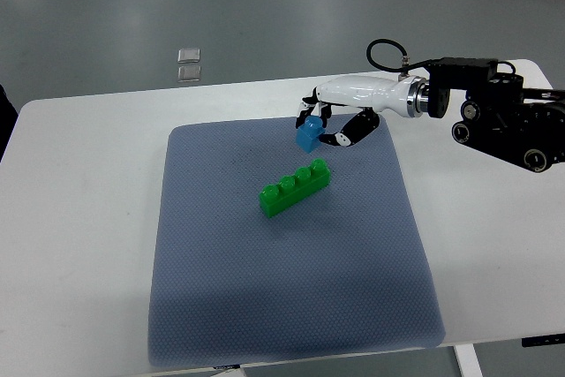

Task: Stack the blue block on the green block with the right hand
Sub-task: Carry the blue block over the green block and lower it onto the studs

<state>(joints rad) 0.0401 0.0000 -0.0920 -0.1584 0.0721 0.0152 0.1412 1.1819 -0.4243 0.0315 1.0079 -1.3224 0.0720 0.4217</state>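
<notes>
Right hand (328,121) grips the blue block (309,135) in curled fingers, above the grey mat (282,289) near its far edge. I note the green block (296,187), 4 studs, lying mid-mat, apart from it.

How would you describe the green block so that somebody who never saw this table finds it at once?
Look at the white table, then the grey mat covering its middle. The green block lies near the mat's centre, long, with four studs on top. The only other block is blue, smaller, and held in the right hand above the mat's far edge.
</notes>
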